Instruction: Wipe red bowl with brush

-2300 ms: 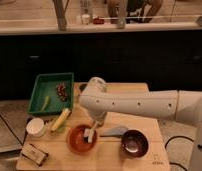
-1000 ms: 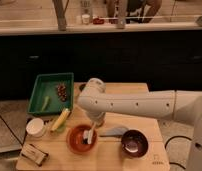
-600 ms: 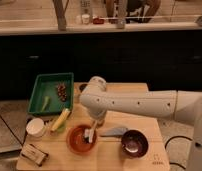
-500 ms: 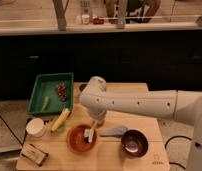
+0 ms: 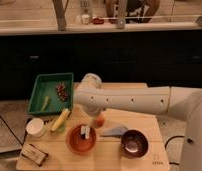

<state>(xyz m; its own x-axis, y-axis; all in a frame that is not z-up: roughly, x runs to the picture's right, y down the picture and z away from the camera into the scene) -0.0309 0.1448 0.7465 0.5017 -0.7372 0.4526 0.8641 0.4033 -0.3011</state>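
The red bowl [image 5: 81, 140] sits on the wooden table near its front, left of centre. My gripper [image 5: 88, 128] hangs over the bowl's far right part, at the end of the white arm that reaches in from the right. The brush [image 5: 86, 132] stands upright in the gripper, its pale handle and dark head down inside the bowl. The dark maroon bowl [image 5: 134, 143] sits to the right of the red bowl.
A yellow corn cob [image 5: 60, 119] lies left of the red bowl. A green tray [image 5: 50, 93] holds small items at the back left. A white cup [image 5: 35, 127], a packet [image 5: 35, 153], a grey cloth [image 5: 114, 131] and a small orange thing [image 5: 99, 121] also lie on the table [image 5: 106, 160].
The gripper and brush have shifted slightly left over the red bowl. The bowls have stayed in place.
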